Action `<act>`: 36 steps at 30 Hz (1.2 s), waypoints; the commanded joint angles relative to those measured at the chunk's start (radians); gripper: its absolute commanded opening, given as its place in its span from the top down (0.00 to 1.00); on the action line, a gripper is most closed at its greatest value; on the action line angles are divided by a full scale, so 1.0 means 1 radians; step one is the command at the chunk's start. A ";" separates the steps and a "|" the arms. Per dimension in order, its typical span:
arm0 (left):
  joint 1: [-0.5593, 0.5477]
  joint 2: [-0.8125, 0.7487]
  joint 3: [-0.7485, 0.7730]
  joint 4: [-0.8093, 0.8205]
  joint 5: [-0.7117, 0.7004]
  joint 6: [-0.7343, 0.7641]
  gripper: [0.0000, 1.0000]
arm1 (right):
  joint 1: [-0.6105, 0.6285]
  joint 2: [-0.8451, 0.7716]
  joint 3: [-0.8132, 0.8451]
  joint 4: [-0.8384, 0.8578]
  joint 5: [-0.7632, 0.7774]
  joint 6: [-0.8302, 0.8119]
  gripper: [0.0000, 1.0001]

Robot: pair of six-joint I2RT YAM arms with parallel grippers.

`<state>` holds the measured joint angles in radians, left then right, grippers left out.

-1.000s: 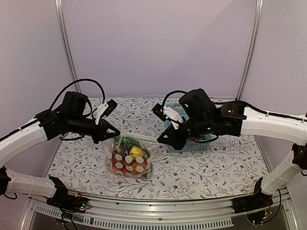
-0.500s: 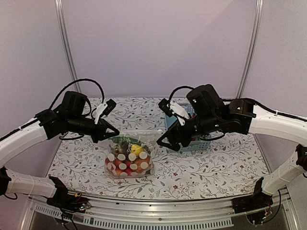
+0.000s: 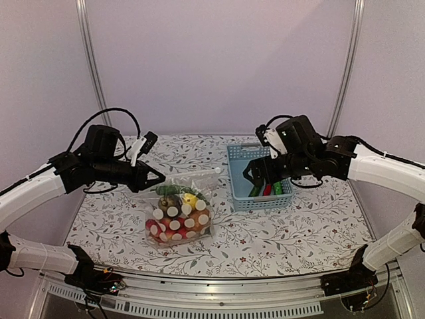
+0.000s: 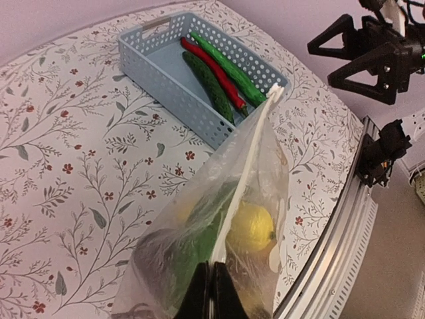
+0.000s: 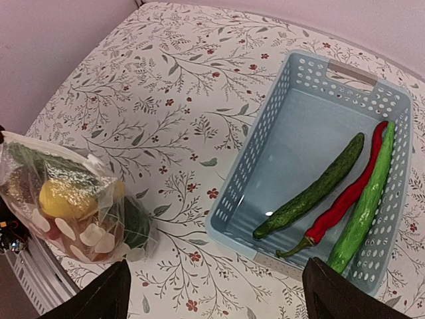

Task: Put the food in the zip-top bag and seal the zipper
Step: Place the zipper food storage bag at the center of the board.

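Left wrist view: left end effector (image 4: pixel 212 292) is pinched shut on the zipper (image 4: pixel 242 166), holding the zip-top bag (image 4: pixel 262 193) up by one spot. Bag rests part-filled on the surface (image 4: pixel 86 166), near the basket (image 5: pixel 249 166). Right end effector (image 5: pixel 216 299) hangs wide open, empty, above the cucumbers (image 5: pixel 312 189) & chili (image 5: pixel 345 199) in the basket. Risk: mouth looks slack & narrow, so long veg could snag, tip the bag, and spill the lemon (image 4: pixel 251 226).
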<state>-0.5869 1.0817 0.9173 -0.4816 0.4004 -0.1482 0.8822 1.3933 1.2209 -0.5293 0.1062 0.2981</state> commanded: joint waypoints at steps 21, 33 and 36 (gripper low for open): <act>0.083 0.074 0.002 0.269 -0.183 -0.170 0.83 | -0.129 -0.140 -0.181 0.073 0.105 0.142 0.06; 0.115 -0.030 0.030 0.150 -0.297 -0.165 0.13 | -0.132 -0.135 -0.167 0.072 0.128 0.141 0.03; 0.164 -0.027 0.038 0.134 -0.320 -0.160 0.12 | -0.160 -0.134 -0.162 0.071 0.127 0.133 0.01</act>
<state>-0.4850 1.0538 0.9318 -0.2913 0.1291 -0.3195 0.7555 1.2743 1.0496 -0.4694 0.2100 0.4320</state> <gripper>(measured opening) 0.876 0.982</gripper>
